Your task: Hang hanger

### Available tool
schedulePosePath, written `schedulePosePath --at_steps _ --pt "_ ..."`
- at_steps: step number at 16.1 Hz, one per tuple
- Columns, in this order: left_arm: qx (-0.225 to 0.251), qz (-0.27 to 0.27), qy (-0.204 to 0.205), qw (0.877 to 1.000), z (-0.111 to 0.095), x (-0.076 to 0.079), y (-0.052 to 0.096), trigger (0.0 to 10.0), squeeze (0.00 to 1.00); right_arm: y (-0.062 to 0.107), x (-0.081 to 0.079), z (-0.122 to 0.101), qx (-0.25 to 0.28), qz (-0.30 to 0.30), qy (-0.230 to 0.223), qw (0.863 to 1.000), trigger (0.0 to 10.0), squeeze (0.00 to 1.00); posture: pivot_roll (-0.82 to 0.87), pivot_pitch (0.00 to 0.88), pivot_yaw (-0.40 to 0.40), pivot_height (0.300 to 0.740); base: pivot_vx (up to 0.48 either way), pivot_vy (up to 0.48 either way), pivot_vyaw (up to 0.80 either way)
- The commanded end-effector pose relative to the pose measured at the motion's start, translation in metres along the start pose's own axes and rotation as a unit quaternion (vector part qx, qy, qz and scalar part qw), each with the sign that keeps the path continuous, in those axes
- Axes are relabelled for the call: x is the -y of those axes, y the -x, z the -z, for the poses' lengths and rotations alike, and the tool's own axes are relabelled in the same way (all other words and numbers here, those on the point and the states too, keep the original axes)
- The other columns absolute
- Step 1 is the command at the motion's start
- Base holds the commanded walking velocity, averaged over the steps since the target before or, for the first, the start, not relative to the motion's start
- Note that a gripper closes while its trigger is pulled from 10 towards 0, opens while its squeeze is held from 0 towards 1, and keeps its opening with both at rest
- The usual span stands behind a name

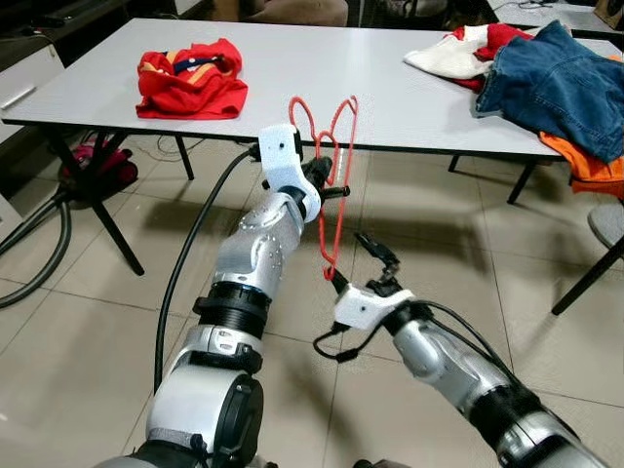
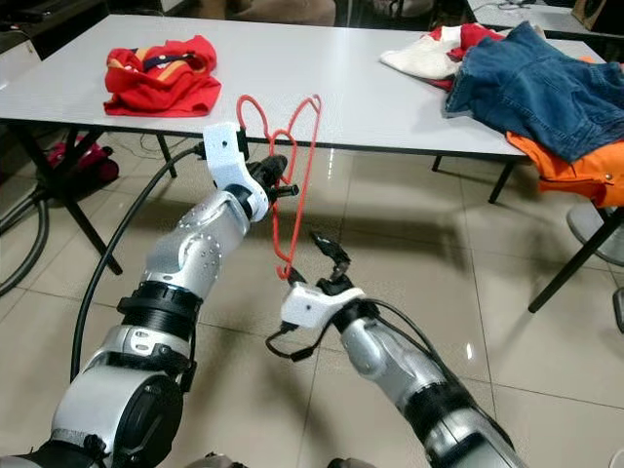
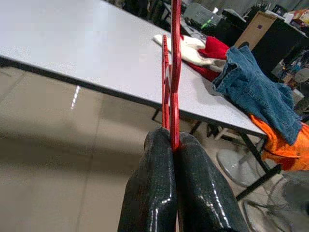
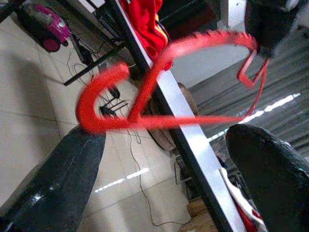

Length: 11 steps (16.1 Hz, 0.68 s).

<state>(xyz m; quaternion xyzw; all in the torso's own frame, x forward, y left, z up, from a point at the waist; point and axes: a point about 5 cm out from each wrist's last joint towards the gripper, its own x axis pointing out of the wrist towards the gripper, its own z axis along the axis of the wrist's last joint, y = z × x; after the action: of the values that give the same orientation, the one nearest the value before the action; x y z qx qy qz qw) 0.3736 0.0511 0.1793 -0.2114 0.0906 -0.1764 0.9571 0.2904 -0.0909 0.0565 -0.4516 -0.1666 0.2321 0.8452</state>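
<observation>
A red wire hanger is held on its side in front of the white table, one shoulder end pointing at the floor. My left gripper is shut on the hanger's upper part, the two black fingers pinching the red wire in the left wrist view. My right gripper is open just below, one finger on each side of the lower end. In the right wrist view that end sits close to one fingertip, without a clear grip.
On the table lie a red garment, blue jeans, white and red clothes and an orange garment. A pink vacuum and its hose lie under the table on the left. The floor is tiled.
</observation>
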Motion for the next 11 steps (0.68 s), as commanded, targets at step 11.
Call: schedulePosePath --at_steps 11 --pt "-0.006 0.041 0.066 0.997 -0.010 0.026 0.001 10.0 0.00 -0.008 -0.005 -0.001 0.014 0.006 0.016 1.000 6.5 0.00 -0.07 0.020 0.014 0.740 0.000 0.000 0.00"
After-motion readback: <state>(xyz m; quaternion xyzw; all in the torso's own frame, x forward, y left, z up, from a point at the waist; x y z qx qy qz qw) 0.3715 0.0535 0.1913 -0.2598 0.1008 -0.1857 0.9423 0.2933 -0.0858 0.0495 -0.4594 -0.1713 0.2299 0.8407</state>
